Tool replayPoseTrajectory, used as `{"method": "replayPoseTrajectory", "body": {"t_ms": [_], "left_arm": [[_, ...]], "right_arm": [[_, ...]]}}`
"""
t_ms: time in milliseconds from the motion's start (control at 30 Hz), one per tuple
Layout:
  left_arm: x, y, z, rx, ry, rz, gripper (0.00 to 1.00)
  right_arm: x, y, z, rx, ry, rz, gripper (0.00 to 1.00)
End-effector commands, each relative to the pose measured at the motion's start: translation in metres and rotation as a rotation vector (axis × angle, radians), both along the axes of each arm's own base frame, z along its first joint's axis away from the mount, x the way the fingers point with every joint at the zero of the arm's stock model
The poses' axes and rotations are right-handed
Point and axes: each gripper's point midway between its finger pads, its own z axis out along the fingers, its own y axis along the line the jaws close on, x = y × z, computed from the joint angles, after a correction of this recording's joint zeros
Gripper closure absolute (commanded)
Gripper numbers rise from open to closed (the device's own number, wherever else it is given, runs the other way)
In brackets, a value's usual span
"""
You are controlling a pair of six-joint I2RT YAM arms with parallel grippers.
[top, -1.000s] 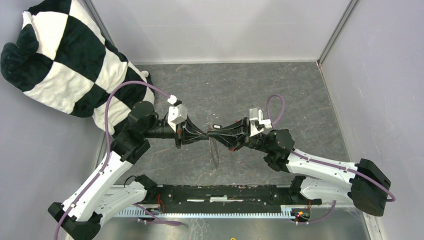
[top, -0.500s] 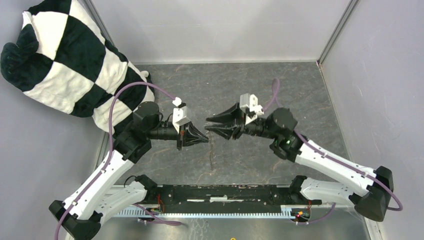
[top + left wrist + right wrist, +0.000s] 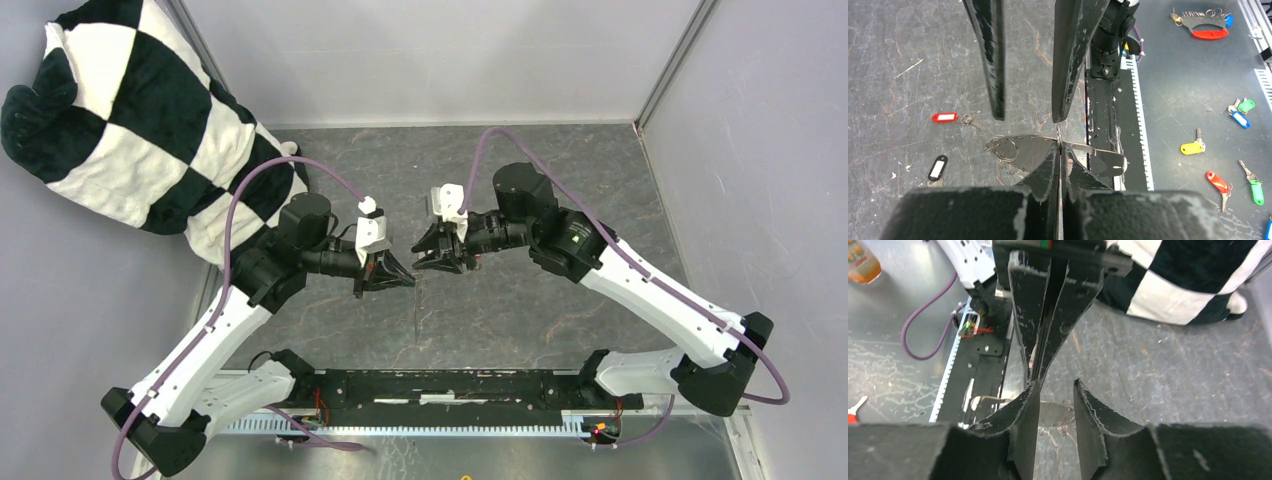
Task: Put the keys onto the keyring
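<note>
My left gripper (image 3: pixel 409 281) (image 3: pixel 1059 146) is shut on the keyring (image 3: pixel 1023 149), a thin silvery plate with a jagged edge, held above the table with a small split ring at its left end. The keyring also shows in the right wrist view (image 3: pixel 1060 412), behind my right fingers. My right gripper (image 3: pixel 421 258) (image 3: pixel 1054 390) is open and empty, facing the left gripper tip to tip, close to it. A key with a red tag (image 3: pixel 945 117) and a key with a black, white-labelled tag (image 3: pixel 938 167) lie on the table below.
A black-and-white checkered plush (image 3: pixel 130 110) leans in the back left corner. Grey walls enclose the table on three sides. A black rail (image 3: pixel 430 385) runs along the near edge. Spare tagged keys, such as a yellow one (image 3: pixel 1190 147), lie beyond it.
My right gripper has opened and turned, staying close to the left gripper's tips. My left gripper has stayed shut on the keyring, shifting only slightly.
</note>
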Motion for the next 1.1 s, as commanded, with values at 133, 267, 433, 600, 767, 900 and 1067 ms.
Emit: {"method": "replayPoseTrajectory", "body": {"t_ms": [133, 267, 433, 600, 767, 900, 1067], "left_arm": [[-0.002, -0.001, 0.012, -0.011, -0.07, -0.056, 0.98], [-0.001, -0.001, 0.013, -0.01, -0.076, -0.051, 0.98], [0.001, -0.002, 0.013, -0.007, -0.073, -0.049, 0.98], [0.001, -0.002, 0.013, -0.008, -0.073, -0.051, 0.98], [0.0, -0.002, 0.014, -0.009, -0.074, -0.053, 0.98], [0.001, -0.003, 0.018, -0.02, -0.076, -0.046, 0.97], [0.001, 0.0, 0.015, -0.01, -0.067, -0.019, 0.64]], "right_arm": [[-0.012, -0.001, -0.005, -0.046, 0.004, 0.087, 0.66], [-0.017, -0.001, -0.011, -0.062, 0.022, 0.11, 0.65], [-0.02, 0.001, -0.017, -0.077, 0.046, 0.121, 0.65], [-0.02, 0.002, -0.021, -0.091, 0.062, 0.12, 0.67], [-0.017, 0.006, -0.02, -0.078, 0.063, 0.106, 0.86], [-0.01, 0.005, -0.021, -0.046, 0.048, 0.045, 0.99], [0.001, -0.001, -0.007, 0.102, 0.037, -0.085, 0.99]]}}
